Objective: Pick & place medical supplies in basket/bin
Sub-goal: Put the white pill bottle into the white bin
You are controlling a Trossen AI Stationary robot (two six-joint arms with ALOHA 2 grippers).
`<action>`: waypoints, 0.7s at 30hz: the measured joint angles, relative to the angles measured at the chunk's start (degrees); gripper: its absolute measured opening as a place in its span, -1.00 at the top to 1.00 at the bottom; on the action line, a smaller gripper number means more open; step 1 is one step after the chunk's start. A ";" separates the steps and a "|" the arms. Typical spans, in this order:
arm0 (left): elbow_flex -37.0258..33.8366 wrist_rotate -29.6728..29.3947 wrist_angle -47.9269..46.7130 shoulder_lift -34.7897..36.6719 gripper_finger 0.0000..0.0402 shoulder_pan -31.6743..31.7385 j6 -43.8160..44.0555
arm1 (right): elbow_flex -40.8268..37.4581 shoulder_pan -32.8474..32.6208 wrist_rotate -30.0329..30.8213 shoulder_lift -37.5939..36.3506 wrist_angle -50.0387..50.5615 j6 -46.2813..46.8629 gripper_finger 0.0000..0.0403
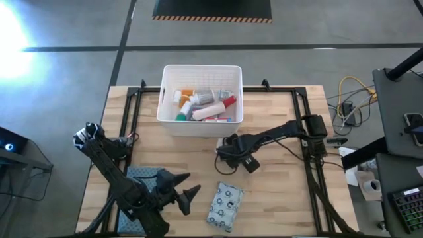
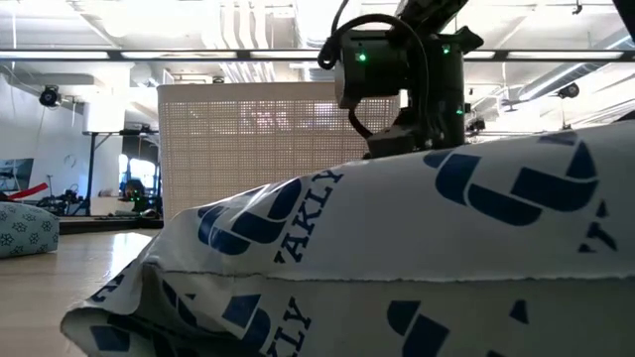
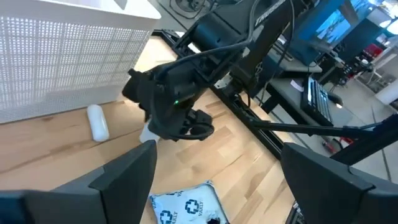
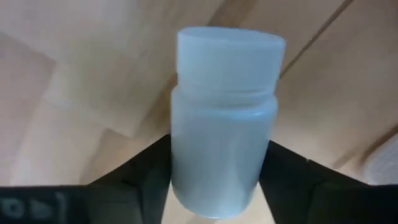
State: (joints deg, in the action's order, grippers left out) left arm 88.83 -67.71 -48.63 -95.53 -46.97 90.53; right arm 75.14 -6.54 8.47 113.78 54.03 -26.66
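The white ribbed bin (image 1: 201, 129) stands at the table's far middle and holds several supplies, among them white bottles, an orange vial and a red tube. My right gripper (image 1: 228, 151) hangs just in front of the bin, shut on a white bottle (image 4: 224, 118). A second small white bottle or roll (image 3: 97, 121) lies on its side on the wood by the bin's near wall. The patterned packet (image 1: 226, 206) lies flat near the front edge. My left gripper (image 1: 185, 186) waits open at the near left, beside the packet. My right gripper pinches the white bottle by its body (image 4: 186, 155), below the cap, one dark finger (image 4: 146, 171) on each side. The fingers come from above, pointing down, and lie across the bottle, which is on its side. Whether it clears the table I cannot tell.
A blue-grey printed cloth (image 1: 142, 175) lies at the near left under my left arm and shows at the left edge of the low view (image 2: 397, 258). Black rails (image 1: 129, 106) run along the table's sides. Bare wood shows between the packet and the bin.
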 joint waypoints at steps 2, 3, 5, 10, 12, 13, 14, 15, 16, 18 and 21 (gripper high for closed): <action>-0.01 0.31 -0.01 0.00 -0.59 -0.01 -0.04 | -0.16 -0.97 -1.24 -0.94 0.12 2.80 0.10; -0.01 0.36 -0.01 0.00 -0.59 -0.01 -0.30 | -0.10 -1.57 -1.52 -1.60 -0.17 4.34 0.15; -0.03 0.51 0.01 0.00 -0.59 -0.01 -1.03 | 0.30 -2.48 -2.59 -3.39 -0.15 7.50 0.22; 0.06 1.58 0.03 0.00 -0.59 -0.40 -1.98 | 2.98 -3.78 -3.57 -8.72 0.26 19.38 0.22; 0.06 1.69 0.03 0.00 -0.59 -0.89 -1.98 | 5.23 -4.65 -3.58 -12.31 0.33 25.13 0.22; 0.06 1.73 0.01 0.00 -0.59 -1.18 -1.98 | 6.39 -5.07 -3.50 -14.34 -0.06 27.98 0.22; 0.06 1.77 -0.05 0.00 -0.59 -1.42 -1.98 | 7.61 -5.46 -2.75 -16.17 -0.63 30.73 0.22; 0.06 1.78 0.00 0.00 -0.59 -1.66 -1.98 | 8.88 -5.74 -1.42 -18.13 -1.33 33.13 0.20; 0.06 1.78 0.02 0.00 -0.59 -1.90 -2.03 | 10.05 -6.05 0.94 -19.77 -2.61 35.32 0.17; 0.06 1.82 0.03 0.00 -0.59 -2.00 -2.13 | 12.23 -5.98 7.24 -23.03 -6.43 39.19 0.11; 0.06 1.81 0.10 0.00 -0.59 -1.88 -2.13 | 15.43 -2.28 13.63 -26.35 -13.66 39.59 0.04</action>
State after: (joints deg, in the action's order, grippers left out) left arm 88.88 -65.90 -48.53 -95.53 -48.85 88.40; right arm 90.57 -8.82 22.10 87.43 40.38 12.93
